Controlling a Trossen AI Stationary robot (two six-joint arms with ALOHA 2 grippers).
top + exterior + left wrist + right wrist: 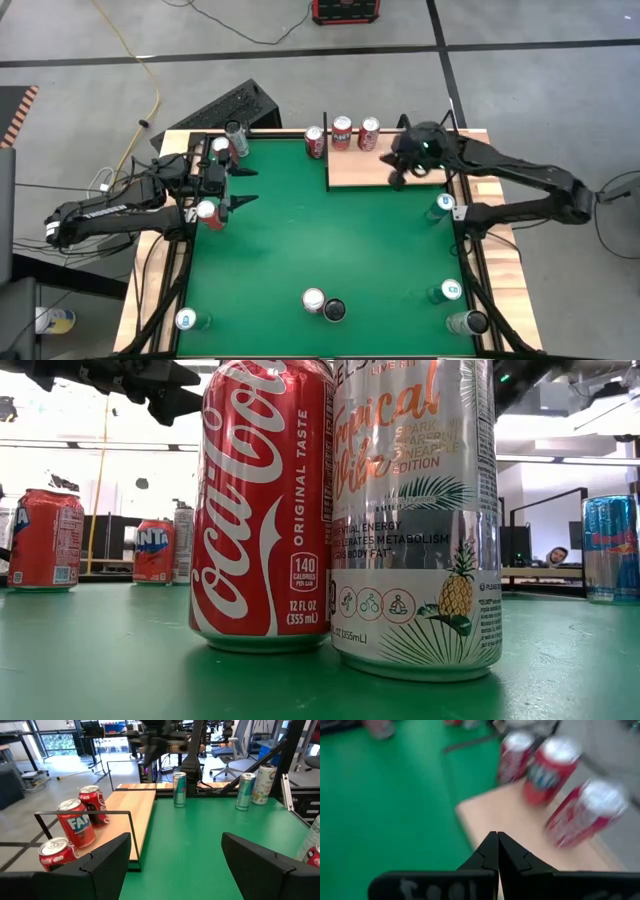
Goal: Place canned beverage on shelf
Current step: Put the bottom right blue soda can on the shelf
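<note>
The shelf (pixel 385 168) is a pale wood board at the table's far right. Three red cans (pixel 342 131) stand upright in a row, two along its far edge and one on the green just left of it; in the right wrist view they (pixel 550 767) show blurred beyond the fingers. My right gripper (pixel 396 177) hangs above the board's bare middle, near side of the cans. It is shut (pixel 497 840), slants down and holds nothing. My left gripper (pixel 240 186) waits at the table's left edge, open (pixel 175 865), level, with nothing between its fingers.
A red can (pixel 211 212) and two more cans (pixel 228 142) stand by the left arm. Teal cans (pixel 443 205) (pixel 449 291) line the right edge. A Coca-Cola can (pixel 265 500) and a silver can (pixel 415 510) stand at the near middle. The green middle (pixel 320 230) is bare.
</note>
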